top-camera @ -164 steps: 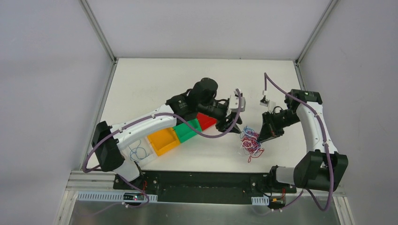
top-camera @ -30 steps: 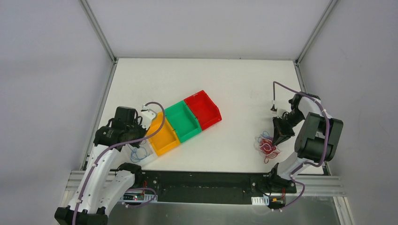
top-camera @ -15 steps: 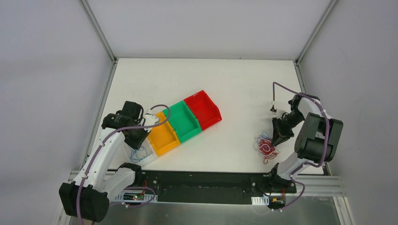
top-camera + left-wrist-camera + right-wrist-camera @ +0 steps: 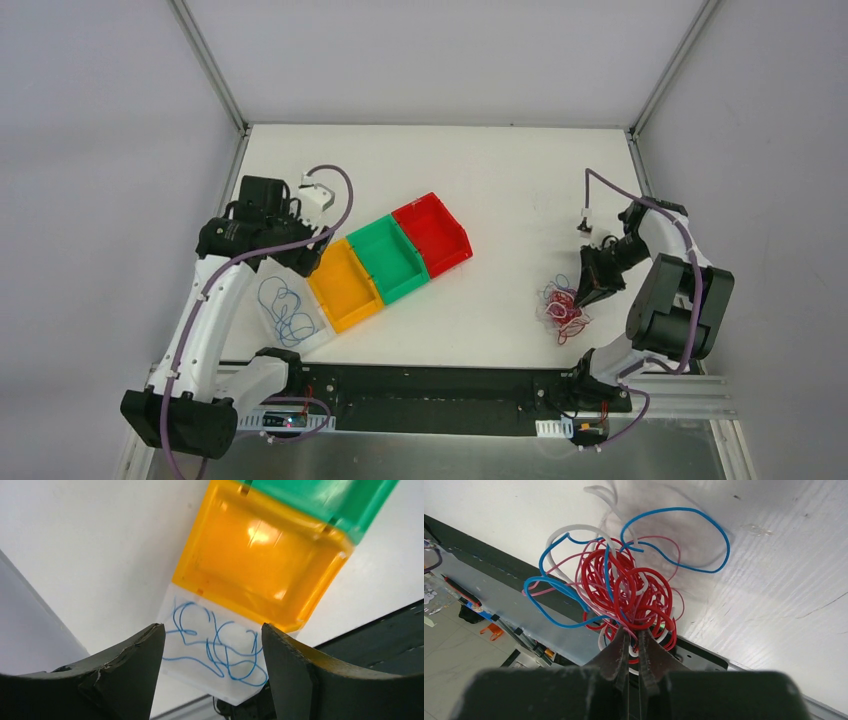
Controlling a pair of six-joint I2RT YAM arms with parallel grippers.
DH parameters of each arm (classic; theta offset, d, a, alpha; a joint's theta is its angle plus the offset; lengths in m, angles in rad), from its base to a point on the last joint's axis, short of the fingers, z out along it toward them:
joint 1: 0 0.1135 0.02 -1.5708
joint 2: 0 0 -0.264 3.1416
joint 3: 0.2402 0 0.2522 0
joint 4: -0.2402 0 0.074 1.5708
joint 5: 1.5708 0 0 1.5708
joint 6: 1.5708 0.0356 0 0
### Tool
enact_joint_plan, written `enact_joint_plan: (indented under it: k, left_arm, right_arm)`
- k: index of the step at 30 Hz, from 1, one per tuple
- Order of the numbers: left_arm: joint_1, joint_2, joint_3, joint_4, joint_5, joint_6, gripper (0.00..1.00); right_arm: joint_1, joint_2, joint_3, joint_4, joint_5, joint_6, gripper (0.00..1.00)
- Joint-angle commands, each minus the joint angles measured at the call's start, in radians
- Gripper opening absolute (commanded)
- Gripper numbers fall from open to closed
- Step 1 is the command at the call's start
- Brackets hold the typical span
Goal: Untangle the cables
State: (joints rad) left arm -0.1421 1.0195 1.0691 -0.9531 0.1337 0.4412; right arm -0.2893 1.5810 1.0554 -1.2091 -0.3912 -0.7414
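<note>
A tangle of thin red, blue, pink and white cables (image 4: 561,308) lies on the white table near its right front. In the right wrist view the tangle (image 4: 624,587) hangs from my right gripper (image 4: 634,632), which is shut on its strands. In the top view the right gripper (image 4: 585,292) is at the tangle's right edge. One loose blue cable (image 4: 284,310) lies curled in a clear tray (image 4: 312,337) at the front left; it also shows in the left wrist view (image 4: 220,647). My left gripper (image 4: 300,255) is open and empty, raised above the tray's far side; the left wrist view (image 4: 212,632) shows its jaws wide apart.
An orange bin (image 4: 344,283), a green bin (image 4: 389,259) and a red bin (image 4: 432,233) stand in a diagonal row beside the clear tray. The orange bin (image 4: 260,555) looks empty in the left wrist view. The black base rail (image 4: 430,385) runs along the front edge.
My left arm has carried off from the tangle to the clear tray, and then risen and drawn back, leaving a blue cable there. My right gripper stays shut on the tangle, now nearer the right side.
</note>
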Motion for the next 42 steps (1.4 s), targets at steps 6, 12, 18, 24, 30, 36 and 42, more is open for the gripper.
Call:
enact_joint_plan:
  k: [6, 12, 18, 24, 30, 36, 42]
  left_arm:
    - [-0.021, 0.05, 0.215, 0.019, 0.583, -0.065, 0.69]
    - [-0.358, 0.164, 0.214, 0.338, 0.575, -0.165, 0.63]
    - [-0.615, 0.359, 0.334, 0.585, 0.565, -0.202, 0.52]
    - [-0.763, 0.554, 0.463, 0.753, 0.548, -0.326, 0.46]
    - [-0.782, 0.681, 0.531, 0.795, 0.497, -0.675, 0.51]
    - [-0.782, 0.74, 0.519, 0.837, 0.488, -0.841, 0.53]
    - [-0.782, 0.801, 0.561, 0.838, 0.508, -0.873, 0.52]
  right_arm:
    - [0.0, -0.145, 0.086, -0.173, -0.214, -0.033, 0.0]
    - [0.061, -0.237, 0.105, -0.234, -0.272, -0.038, 0.0]
    - [0.172, -0.285, 0.11, -0.246, -0.298, 0.009, 0.0]
    - [0.257, -0.308, 0.105, -0.193, -0.263, 0.101, 0.0]
    - [0.288, -0.342, 0.096, -0.113, -0.211, 0.22, 0.0]
    - [0.289, -0.332, 0.109, -0.105, -0.218, 0.231, 0.0]
    - [0.288, -0.32, 0.127, -0.099, -0.229, 0.242, 0.0]
